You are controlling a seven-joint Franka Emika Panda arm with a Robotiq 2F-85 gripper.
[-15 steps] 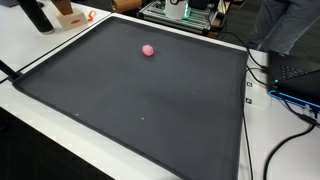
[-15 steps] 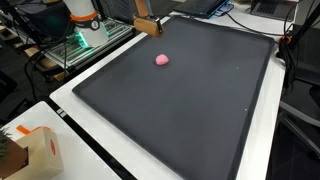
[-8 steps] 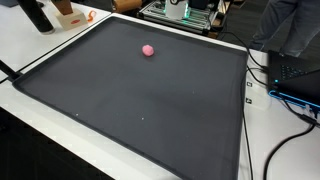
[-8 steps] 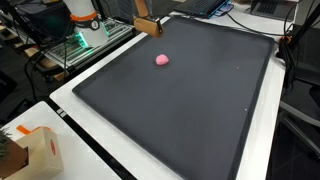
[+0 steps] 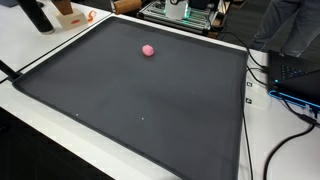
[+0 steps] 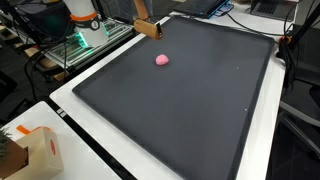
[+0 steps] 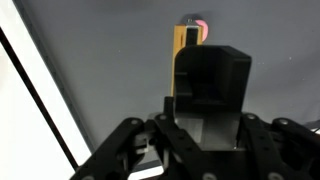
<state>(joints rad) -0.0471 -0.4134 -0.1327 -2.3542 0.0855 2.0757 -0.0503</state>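
1. Since one second ago almost nothing visible has moved. The pink ball (image 5: 148, 49) and the wooden block (image 6: 147, 27) keep almost the same places in both exterior views. I judge that the work is at a pause and the wooden block is being held in the air.
2. Nearest to the camera, the gripper (image 7: 210, 70) fills the lower half of the wrist view as a dark mass. Its tips melt into shadow, but it is pinching the wooden block.
3. Just beyond it the wooden block (image 7: 182, 55) is held upright, right beside the gripper's dark body.
4. Behind the block is the pink ball (image 7: 201, 24), partly hidden by it. In an exterior view the ball (image 6: 161, 59) lies alone on the black mat (image 6: 190, 110), apart from the block, which is held above the mat.
5. From the gripper's side, the block stands in line with the ball. It is the only thing between them.
6. The mat covers most of the white table (image 5: 40, 60).
7. Farther off are a cardboard box (image 6: 30, 150) at a table corner, cables (image 5: 285, 135) along one mat edge and a rack with a green light (image 6: 85, 35). All are well apart from the ball.
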